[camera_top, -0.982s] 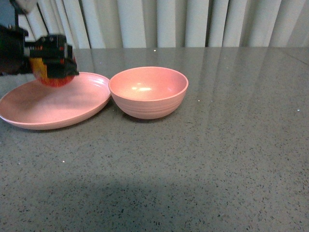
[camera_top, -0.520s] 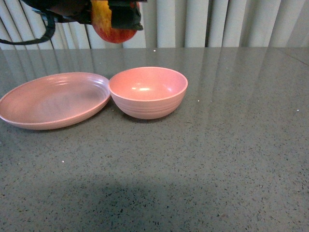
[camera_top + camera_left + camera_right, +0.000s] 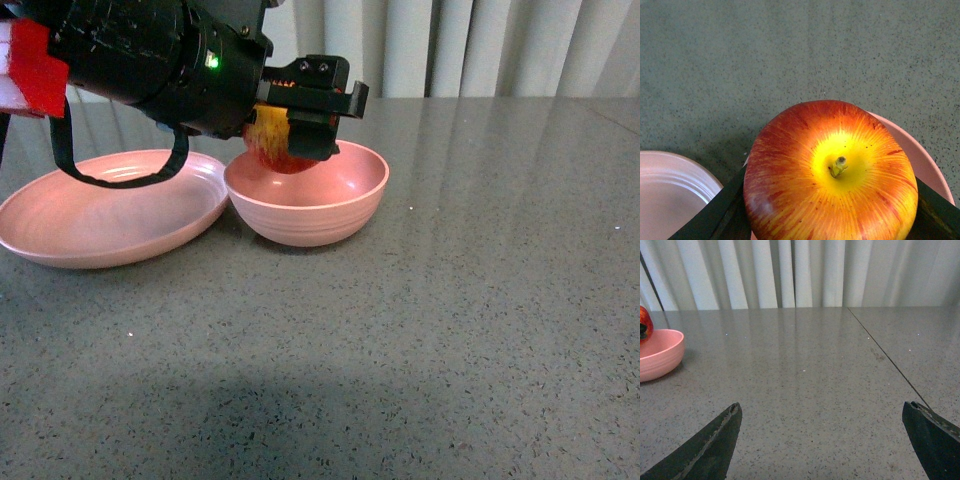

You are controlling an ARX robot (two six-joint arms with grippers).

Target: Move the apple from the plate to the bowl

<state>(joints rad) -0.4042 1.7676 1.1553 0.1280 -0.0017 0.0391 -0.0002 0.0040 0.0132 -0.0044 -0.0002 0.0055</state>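
Note:
My left gripper [image 3: 292,135] is shut on the red and yellow apple [image 3: 275,148] and holds it over the left inside of the deep pink bowl [image 3: 330,215], partly below its rim. In the left wrist view the apple [image 3: 832,175] fills the space between the dark fingers [image 3: 722,212], with the bowl's rim [image 3: 925,155] behind it and the plate [image 3: 670,190] at the side. The shallow pink plate [image 3: 90,225] lies left of the bowl, touching it, with nothing on it. My right gripper [image 3: 822,432] is open over bare table; the bowl [image 3: 657,355] and apple [image 3: 645,322] show far off.
The grey speckled table [image 3: 450,330] stretches in front and to the right. White curtains [image 3: 480,45] hang behind it. A seam [image 3: 885,357] crosses the tabletop in the right wrist view. The left arm's black body [image 3: 150,55] hangs over the plate.
My left gripper lifted the apple off the plate, carried it up and to the right, then came down with it into the bowl's opening. The plate is left bare.

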